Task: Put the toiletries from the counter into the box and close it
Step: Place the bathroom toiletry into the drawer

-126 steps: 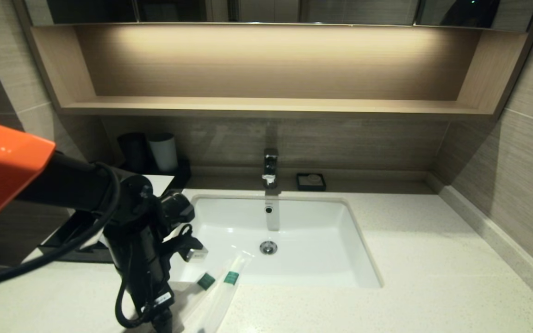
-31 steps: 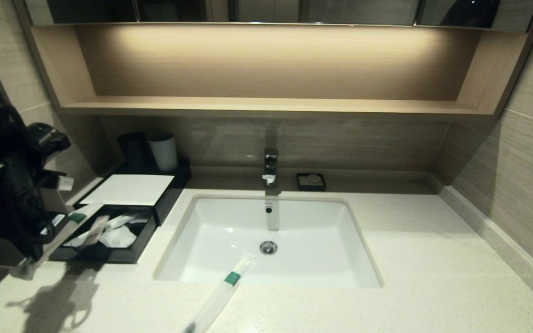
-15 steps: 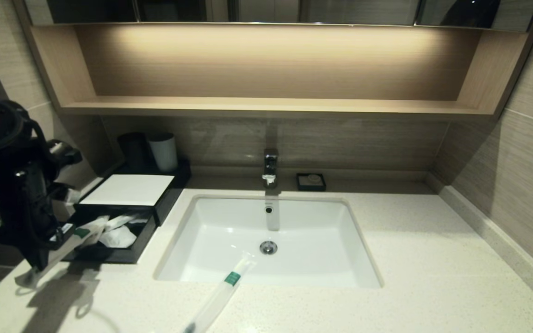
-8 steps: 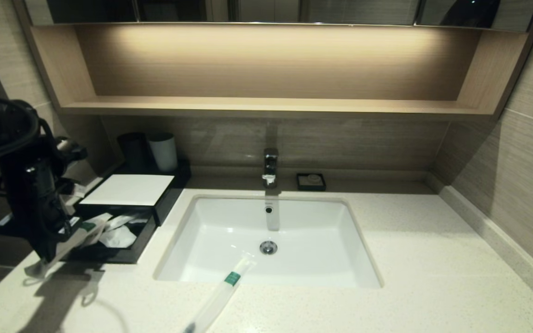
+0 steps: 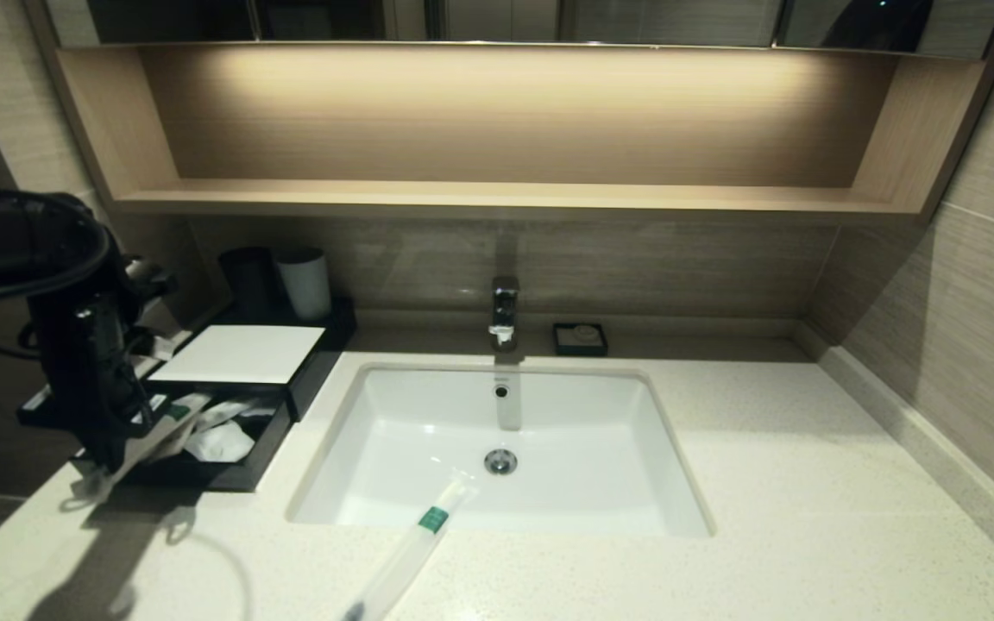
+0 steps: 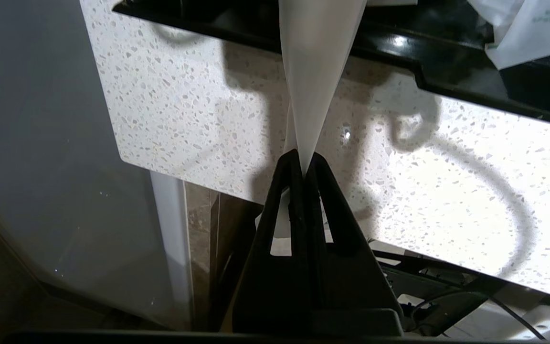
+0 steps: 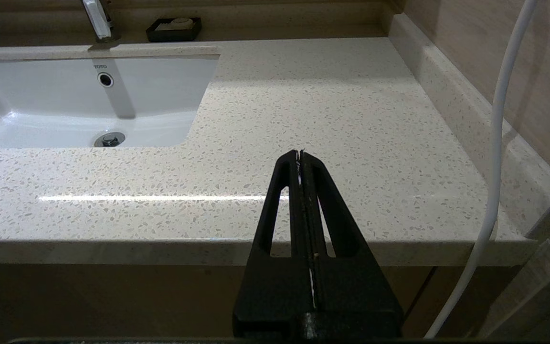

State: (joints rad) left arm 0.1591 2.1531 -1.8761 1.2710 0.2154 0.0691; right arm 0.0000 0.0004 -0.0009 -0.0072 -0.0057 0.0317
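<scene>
The left gripper (image 6: 305, 160) pinches a sachet (image 6: 315, 71) over the open box (image 5: 204, 470). Another sachet (image 5: 415, 543) lies on the counter (image 5: 764, 483). The right gripper (image 7: 300, 155) is closed, empty.

two sachets (image 5: 415, 545), one box (image 5: 229, 470), two cups (image 5: 305, 283), one soap dish (image 5: 580, 338)

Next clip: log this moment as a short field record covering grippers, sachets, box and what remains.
left gripper: shut on held sachet, beside the box's front-left corner
right gripper: shut, empty, off the counter's front edge
box: drawer open, packets inside
loose sachet: on counter, tip over sink rim
remaining: held sachet, loose sachet, closing
</scene>
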